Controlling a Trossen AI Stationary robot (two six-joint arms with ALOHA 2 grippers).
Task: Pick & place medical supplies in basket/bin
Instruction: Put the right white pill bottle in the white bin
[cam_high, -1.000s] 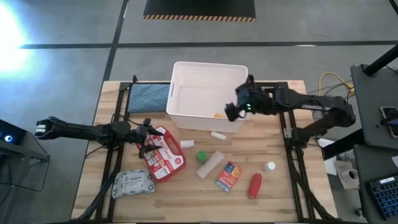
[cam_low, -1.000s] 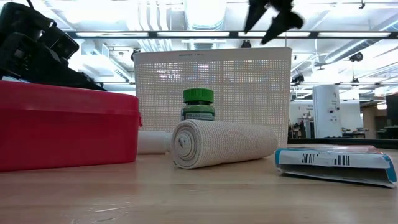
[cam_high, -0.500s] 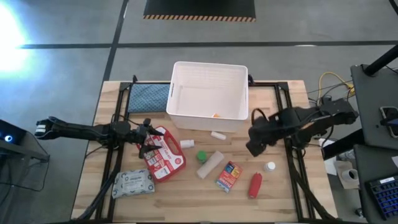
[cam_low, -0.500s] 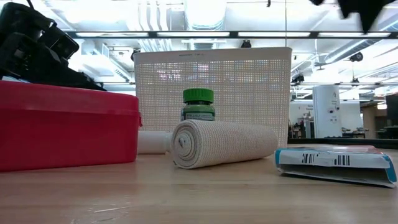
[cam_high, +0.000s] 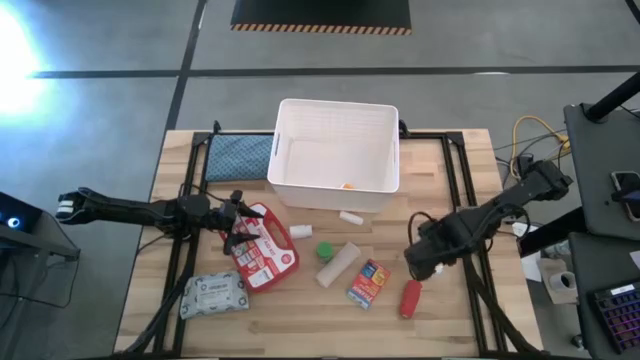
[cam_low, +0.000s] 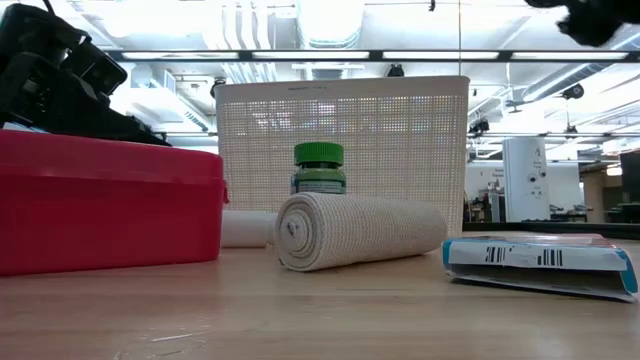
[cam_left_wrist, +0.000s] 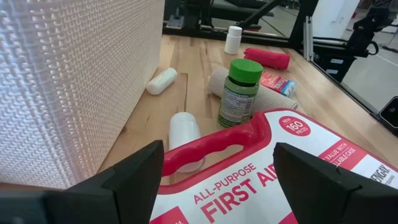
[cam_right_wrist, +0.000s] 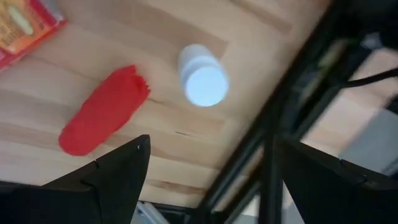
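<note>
The white slotted basket (cam_high: 335, 155) stands at the table's far middle with a small orange piece (cam_high: 347, 185) inside. My left gripper (cam_high: 232, 232) is open at the handle end of the red-and-white first-aid pouch (cam_high: 267, 248); in the left wrist view its fingers (cam_left_wrist: 134, 177) stand on either side of the red handle (cam_left_wrist: 214, 142). My right gripper (cam_high: 420, 262) hovers open above the small white bottle (cam_right_wrist: 202, 81) and the red tube (cam_high: 410, 297). The green-capped bottle (cam_high: 324, 250), bandage roll (cam_high: 337, 264), orange-blue box (cam_high: 368, 283), wipes pack (cam_high: 214, 295) and white pieces (cam_high: 350, 217) lie on the table.
A blue-grey cloth pad (cam_high: 240, 155) lies left of the basket. Black frame rails (cam_high: 462, 190) run along the table's right and left sides. Bare wood shows near the table's near edge (cam_high: 300, 335). Cables and equipment stand beyond the right edge.
My right gripper has swung away from the basket's near right corner toward the table's near right, coming down over the small white bottle and the red tube. The left arm and all supplies have kept still.
</note>
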